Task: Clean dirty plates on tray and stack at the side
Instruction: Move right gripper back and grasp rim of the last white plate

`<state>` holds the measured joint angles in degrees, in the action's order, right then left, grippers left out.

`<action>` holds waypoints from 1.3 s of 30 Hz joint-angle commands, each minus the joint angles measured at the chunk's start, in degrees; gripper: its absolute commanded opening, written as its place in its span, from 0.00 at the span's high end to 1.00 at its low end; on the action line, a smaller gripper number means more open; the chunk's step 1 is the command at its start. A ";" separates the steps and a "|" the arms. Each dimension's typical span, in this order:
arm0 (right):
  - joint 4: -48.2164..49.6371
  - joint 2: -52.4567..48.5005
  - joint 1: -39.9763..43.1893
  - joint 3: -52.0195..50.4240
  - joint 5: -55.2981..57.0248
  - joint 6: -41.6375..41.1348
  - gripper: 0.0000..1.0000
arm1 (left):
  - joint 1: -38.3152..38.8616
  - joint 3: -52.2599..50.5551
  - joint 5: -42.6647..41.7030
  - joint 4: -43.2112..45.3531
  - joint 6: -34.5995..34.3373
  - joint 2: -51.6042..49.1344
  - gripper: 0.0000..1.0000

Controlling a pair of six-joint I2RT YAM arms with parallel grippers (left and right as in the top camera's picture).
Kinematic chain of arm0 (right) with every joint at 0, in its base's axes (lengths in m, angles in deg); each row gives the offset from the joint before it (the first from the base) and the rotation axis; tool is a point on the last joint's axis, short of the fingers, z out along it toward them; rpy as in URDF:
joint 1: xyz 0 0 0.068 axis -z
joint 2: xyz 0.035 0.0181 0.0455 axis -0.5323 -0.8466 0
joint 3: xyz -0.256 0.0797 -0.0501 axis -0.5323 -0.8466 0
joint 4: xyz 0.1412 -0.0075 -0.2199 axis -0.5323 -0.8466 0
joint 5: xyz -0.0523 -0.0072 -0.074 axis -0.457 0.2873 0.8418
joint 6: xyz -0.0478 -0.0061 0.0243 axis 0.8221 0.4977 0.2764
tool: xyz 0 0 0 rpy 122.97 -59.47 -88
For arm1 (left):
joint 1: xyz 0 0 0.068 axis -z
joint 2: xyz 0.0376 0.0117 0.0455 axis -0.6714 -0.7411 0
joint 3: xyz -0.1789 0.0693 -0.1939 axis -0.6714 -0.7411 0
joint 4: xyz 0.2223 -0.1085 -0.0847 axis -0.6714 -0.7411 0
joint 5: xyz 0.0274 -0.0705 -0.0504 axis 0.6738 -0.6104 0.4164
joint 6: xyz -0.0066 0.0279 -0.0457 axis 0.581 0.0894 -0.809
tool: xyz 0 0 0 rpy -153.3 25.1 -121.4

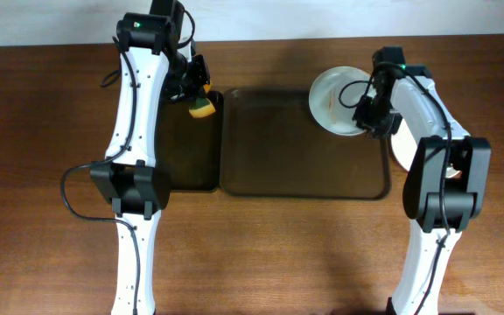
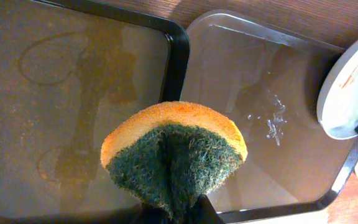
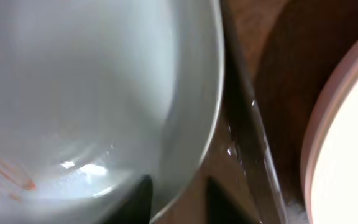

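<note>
A white plate point(image 1: 332, 96) with thin orange streaks hangs over the far right corner of the dark-brown tray point(image 1: 278, 149). My right gripper point(image 1: 363, 115) is closing on its right rim. In the right wrist view the rim of the plate point(image 3: 92, 81) runs between the two fingers point(image 3: 182, 199). Another white plate point(image 1: 400, 153) lies on the table right of the tray, mostly hidden by the right arm. It also shows in the right wrist view point(image 3: 347, 155). My left gripper point(image 1: 195, 87) is shut on a yellow and green sponge point(image 1: 202, 108) point(image 2: 173, 149) over the far edge of the black tray.
The narrower black tray point(image 1: 186, 149) lies directly left of the brown tray. In the left wrist view it point(image 2: 73, 93) shows faint wet marks, and the brown tray point(image 2: 260, 81) has a few water drops. Bare wooden table surrounds both trays.
</note>
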<state>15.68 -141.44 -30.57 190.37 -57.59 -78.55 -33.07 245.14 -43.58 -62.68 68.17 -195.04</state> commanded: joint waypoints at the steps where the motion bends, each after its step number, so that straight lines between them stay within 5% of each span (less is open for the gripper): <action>1: -3.61 -1.07 -1.90 -0.52 0.57 0.61 0.96 | 0.13 0.55 0.39 0.13 0.85 -0.52 1.00; 11: -15.21 2.93 -9.14 -0.37 0.61 1.22 0.95 | 0.17 0.55 0.42 0.13 0.90 -0.52 1.00; 13: -14.80 5.05 -8.96 1.25 0.87 5.86 0.82 | 0.24 0.55 0.42 0.37 0.90 -0.52 1.00; 17: -3.85 5.51 -7.04 3.82 1.27 28.48 0.34 | 0.35 0.55 0.42 1.01 0.87 -0.52 1.00; 20: 6.19 3.39 -5.53 3.76 0.28 42.10 0.24 | 0.66 0.55 0.79 1.25 0.87 -0.52 1.00; 24: 10.16 0.46 -3.02 3.76 -5.60 46.42 0.37 | 1.03 0.55 1.92 1.97 0.90 -0.52 1.00; 36: 7.39 -0.44 1.77 -6.23 -16.46 46.99 0.50 | 1.27 0.55 1.90 2.71 0.87 -0.52 1.00; 37: 7.54 -0.44 1.77 -7.17 -16.46 46.95 0.58 | 1.29 0.55 1.92 2.73 0.90 -0.52 1.00; 39: 7.08 -0.44 1.77 -7.72 -16.44 43.65 0.95 | 1.29 0.55 1.92 2.71 0.90 -0.52 1.00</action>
<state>23.62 -140.98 -28.50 185.06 -72.45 -31.88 -32.05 245.14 -41.85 -60.08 68.17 -195.04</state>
